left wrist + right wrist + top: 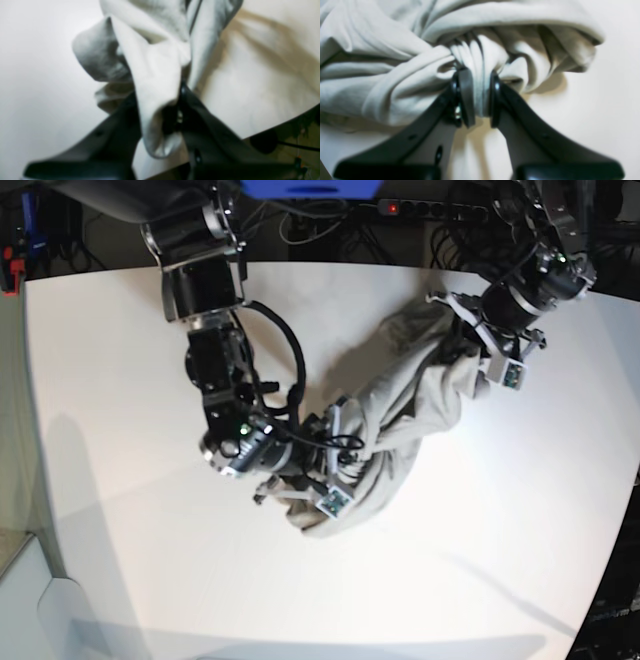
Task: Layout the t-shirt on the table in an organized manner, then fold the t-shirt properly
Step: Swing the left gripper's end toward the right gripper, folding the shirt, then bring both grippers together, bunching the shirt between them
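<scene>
The t-shirt (410,405) is a crumpled light grey-beige bundle stretched across the table (120,560) between both arms. On the right of the base view, my left gripper (470,345) holds the upper end of the cloth. In the left wrist view the left gripper (172,112) is shut on a hanging fold of the t-shirt (155,72). On the left of the base view, my right gripper (350,450) sits at the lower end. The right wrist view shows the right gripper (477,92) pinching a bunched pleat of t-shirt (395,75) well above the table (595,120).
A power strip (430,207) and cables lie behind the table's far edge. The table's edge (275,125) runs close beside the left gripper, with dark floor and a cable beyond it. Bare white tabletop lies to the left and front.
</scene>
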Tool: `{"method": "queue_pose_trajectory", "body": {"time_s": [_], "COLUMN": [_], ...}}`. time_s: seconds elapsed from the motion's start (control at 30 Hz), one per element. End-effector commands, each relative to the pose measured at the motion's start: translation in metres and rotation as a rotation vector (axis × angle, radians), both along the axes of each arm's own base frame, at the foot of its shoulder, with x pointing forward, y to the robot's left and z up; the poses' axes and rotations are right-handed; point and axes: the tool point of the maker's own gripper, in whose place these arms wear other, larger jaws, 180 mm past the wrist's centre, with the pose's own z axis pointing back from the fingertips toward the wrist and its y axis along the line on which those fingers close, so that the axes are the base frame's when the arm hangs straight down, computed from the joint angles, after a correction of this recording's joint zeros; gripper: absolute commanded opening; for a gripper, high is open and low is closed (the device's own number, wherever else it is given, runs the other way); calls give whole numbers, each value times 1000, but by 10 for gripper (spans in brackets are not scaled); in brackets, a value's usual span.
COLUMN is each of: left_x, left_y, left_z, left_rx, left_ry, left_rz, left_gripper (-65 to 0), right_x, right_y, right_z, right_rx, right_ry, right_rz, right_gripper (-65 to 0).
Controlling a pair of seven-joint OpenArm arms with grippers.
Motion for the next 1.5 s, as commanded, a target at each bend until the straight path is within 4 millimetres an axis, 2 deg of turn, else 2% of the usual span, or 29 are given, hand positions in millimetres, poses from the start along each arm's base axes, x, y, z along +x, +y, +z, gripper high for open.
{"method": "queue_pose_trajectory", "body": {"time_s": [0.0, 0.1, 0.3, 0.4, 0.5, 0.63, 0.7, 0.8, 0.93, 1.0, 1.1, 1.2, 1.3, 1.47], "left_x": [6, 3, -2, -2, 8, 45, 61, 88, 115, 120, 125, 132, 135, 134], "left_y": [-1, 0, 1, -5, 0, 3, 3, -7, -39, -52, -61, -62, -62, -63], "left_z": [12, 8, 9, 17, 29, 50, 53, 61, 64, 63, 60, 58, 57, 39], "left_rx": [-11, -2, 11, -27, -60, -63, -56, -42, -20, -21, -41, -60, -82, -110], "left_ry": [-44, -21, -13, -36, -86, -179, -194, -223, -232, -227, -211, -201, -224, -181], "left_rz": [-4, -9, -22, -35, -8, 20, 33, 32, -67, -107, -111, -94, -83, -72], "left_gripper": [-629, -525, -139, -65, -71, -89, -95, -107, -118, -119, -119, -119, -119, -120], "right_x": [13, 9, 9, 8, 5, -3, -6, -22, -38, -48, -53, -53, -52, -51], "right_y": [11, 11, 12, 12, 12, 12, 15, 33, 46, 54, 58, 58, 58, 58], "right_z": [26, 23, 23, 22, 20, 30, 35, 38, 36, 34, 37, 39, 50, 63], "right_rx": [52, 52, 52, 52, 55, 72, 76, 69, 49, 45, 49, 51, 61, 72], "right_ry": [-72, -64, -64, -63, -56, -94, -111, -128, -136, -137, -147, -153, -183, -219], "right_rz": [18, 19, 21, 21, 22, 17, 25, 90, 157, 192, 206, 205, 203, 201], "right_gripper": [-650, -650, -650, -650, -650, -650, -650, -650, -650, -650, -650, -650, -650, -650]}}
